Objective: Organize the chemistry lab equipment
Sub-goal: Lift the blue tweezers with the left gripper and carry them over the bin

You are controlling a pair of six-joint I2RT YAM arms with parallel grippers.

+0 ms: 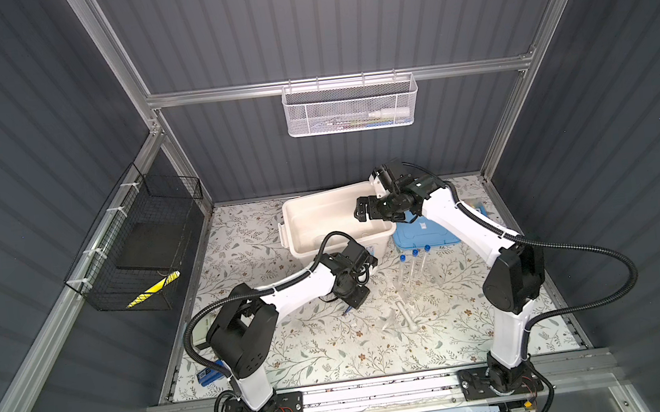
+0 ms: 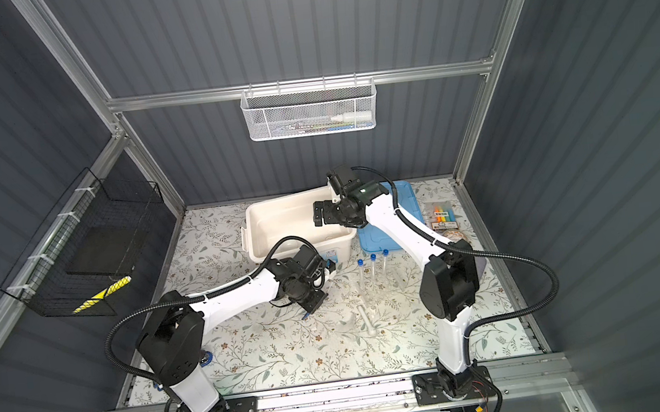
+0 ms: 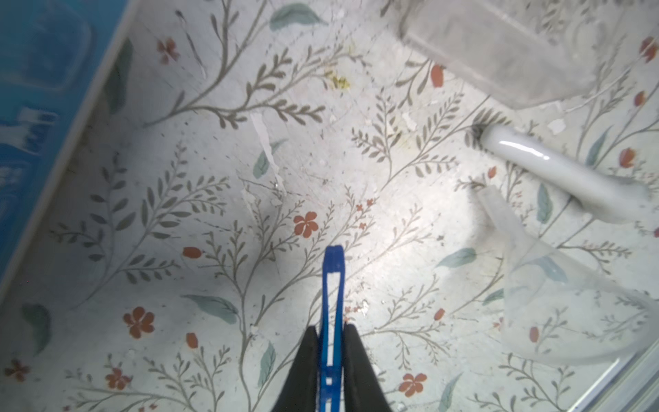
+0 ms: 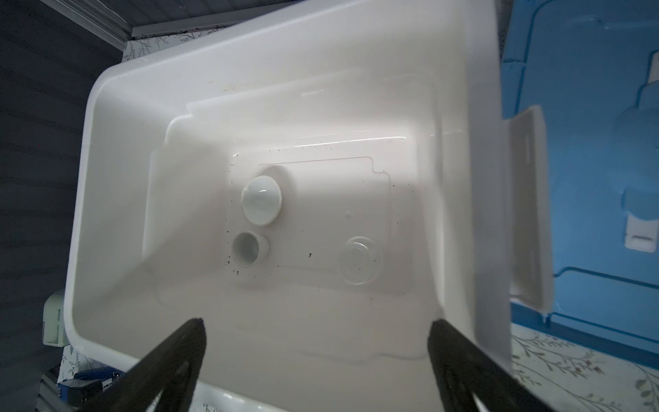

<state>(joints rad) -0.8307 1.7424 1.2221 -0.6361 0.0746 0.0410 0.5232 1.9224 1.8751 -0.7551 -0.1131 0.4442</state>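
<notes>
Left gripper (image 3: 331, 330) was clamped tight on the dark blue tweezers (image 3: 332, 281), which pointed at the floral mat (image 3: 178, 178). The white pestle (image 3: 556, 171) and blue-capped test tubes (image 1: 414, 267) lay on the mat nearby. Right gripper (image 4: 317, 328) hung wide open, holding nothing, over the white bin (image 4: 107, 178), with three small round items sitting inside.

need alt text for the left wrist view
The left claw is shut on dark blue plastic tweezers, seen against the floral-patterned table. A white ceramic pestle and a clear funnel lie on it nearby.
</notes>
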